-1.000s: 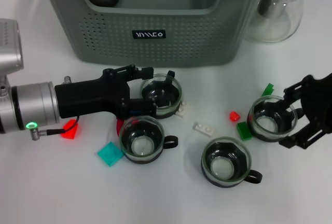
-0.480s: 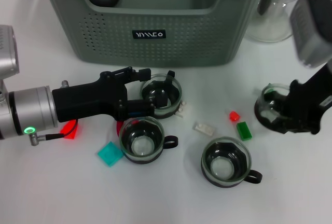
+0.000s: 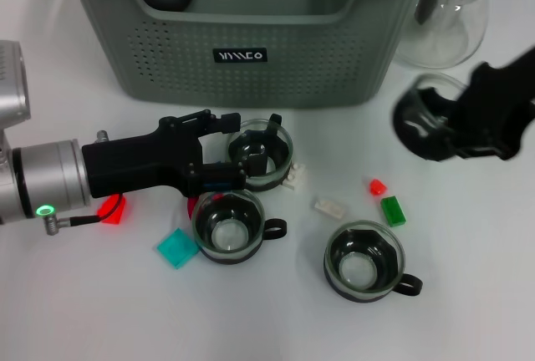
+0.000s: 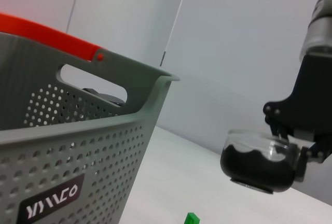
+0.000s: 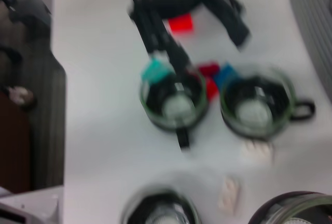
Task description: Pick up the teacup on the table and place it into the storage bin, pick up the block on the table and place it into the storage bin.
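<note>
At the right edge of the head view, the black right gripper (image 3: pixel 493 114) is clamped on a dark-lined glass teacup (image 3: pixel 426 123), holding it tilted in the air beside the large grey-green perforated plastic storage bin (image 3: pixel 251 56) that fills the upper centre. The black left gripper (image 3: pixel 251 152), reaching in from the left, has its fingers apart in the air above the white table (image 3: pixel 468 294). A small green block (image 3: pixel 393 210) lies lower right.
</note>
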{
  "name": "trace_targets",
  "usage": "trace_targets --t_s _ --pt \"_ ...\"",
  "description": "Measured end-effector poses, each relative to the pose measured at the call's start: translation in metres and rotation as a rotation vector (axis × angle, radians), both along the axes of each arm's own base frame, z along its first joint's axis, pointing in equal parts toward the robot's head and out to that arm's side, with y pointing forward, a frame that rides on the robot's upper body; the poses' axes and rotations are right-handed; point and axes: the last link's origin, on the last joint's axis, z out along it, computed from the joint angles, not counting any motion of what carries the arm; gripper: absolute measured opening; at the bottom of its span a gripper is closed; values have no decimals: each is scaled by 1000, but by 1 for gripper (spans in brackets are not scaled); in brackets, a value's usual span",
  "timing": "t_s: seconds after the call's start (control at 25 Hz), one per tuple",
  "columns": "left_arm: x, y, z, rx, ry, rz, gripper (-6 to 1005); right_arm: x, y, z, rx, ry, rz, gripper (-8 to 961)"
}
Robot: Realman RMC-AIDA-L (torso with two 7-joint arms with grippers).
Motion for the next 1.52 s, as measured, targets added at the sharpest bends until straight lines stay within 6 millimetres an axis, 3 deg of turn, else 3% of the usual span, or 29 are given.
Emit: trace_targets --t_s 0.2,0.4,0.56,0.68,0.72,0.92,1.16,1.32,1.52 --pt "-1 0 2 -1 1 -3 859 -35 3 -6 -36 75 53 57" --pt "-2 0 2 2 6 2 859 -82 14 0 -15 166 99 63" --pt "-2 0 2 3 4 1 859 -119 36 5 107 211 108 68" --pt "-1 0 2 3 0 -2 859 -148 65 2 293 226 97 72" --pt "0 1 2 1 0 -5 859 -148 65 2 293 226 97 73" --pt "2 2 2 -3 -1 -15 860 -149 107 -22 497 144 43 80" --pt "3 3 2 0 1 -18 860 -120 135 -60 586 86 -3 87" --pt "3 3 2 6 5 -24 859 -102 144 -84 662 47 30 92" --pt "3 3 2 7 6 -25 859 -90 140 -104 679 -1 80 98"
